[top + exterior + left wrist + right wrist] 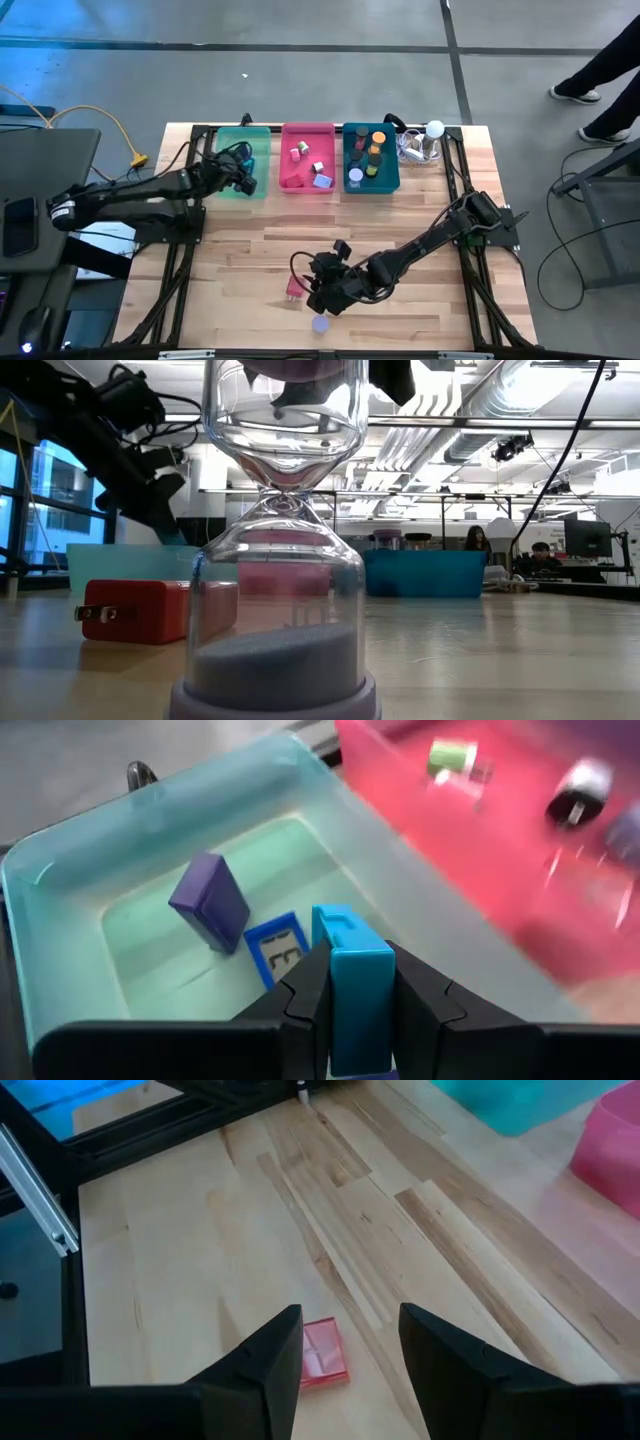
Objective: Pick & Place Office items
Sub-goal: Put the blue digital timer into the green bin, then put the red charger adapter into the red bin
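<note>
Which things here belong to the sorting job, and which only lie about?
Job: blue block held in the left gripper over the green tray; red block under the open right gripper; hourglass; pink tray; teal tray.
Lying about: white ball; yellow cable.

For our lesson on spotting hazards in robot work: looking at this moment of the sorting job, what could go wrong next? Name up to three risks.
1. The left end effector pinches a blue block over the green tray; released here, it could land on the purple block and tumble.
2. The right end effector hovers open over the red block, with a sand timer nearby; a sweep might topple it.
</note>
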Available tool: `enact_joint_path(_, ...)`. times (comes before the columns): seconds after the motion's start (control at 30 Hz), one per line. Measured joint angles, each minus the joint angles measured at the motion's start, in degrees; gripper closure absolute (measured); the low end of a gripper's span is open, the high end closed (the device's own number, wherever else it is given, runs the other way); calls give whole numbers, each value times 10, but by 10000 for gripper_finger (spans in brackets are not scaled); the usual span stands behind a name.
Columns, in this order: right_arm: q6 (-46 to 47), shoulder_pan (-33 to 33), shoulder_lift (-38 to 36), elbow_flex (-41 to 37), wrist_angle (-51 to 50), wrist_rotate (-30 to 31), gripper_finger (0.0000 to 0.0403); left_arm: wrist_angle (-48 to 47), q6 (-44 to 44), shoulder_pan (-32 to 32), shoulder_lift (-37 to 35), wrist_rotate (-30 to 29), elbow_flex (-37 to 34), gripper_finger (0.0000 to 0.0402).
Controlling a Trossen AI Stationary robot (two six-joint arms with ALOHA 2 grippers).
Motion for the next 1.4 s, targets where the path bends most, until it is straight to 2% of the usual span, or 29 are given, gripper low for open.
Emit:
enact_joint_path(0.13, -5, 0, 0, 0, 0, 0, 248, -6, 46, -4, 14, -3, 0, 334)
enact_joint_path(0.43, -10, 0, 0, 0, 0, 10, 248, -1, 43, -5, 19, -73, 0, 334)
enact_joint_path(0.73, -10, 0, 0, 0, 0, 10, 248, -3, 46, -5, 19, -75, 0, 332)
enact_joint_path(1.13, -10, 0, 0, 0, 0, 10, 248, -8, 71, -5, 21, -75, 0, 286)
enact_joint_path(1.4, -10, 0, 0, 0, 0, 10, 248, -42, 90, -11, 21, -71, 0, 235)
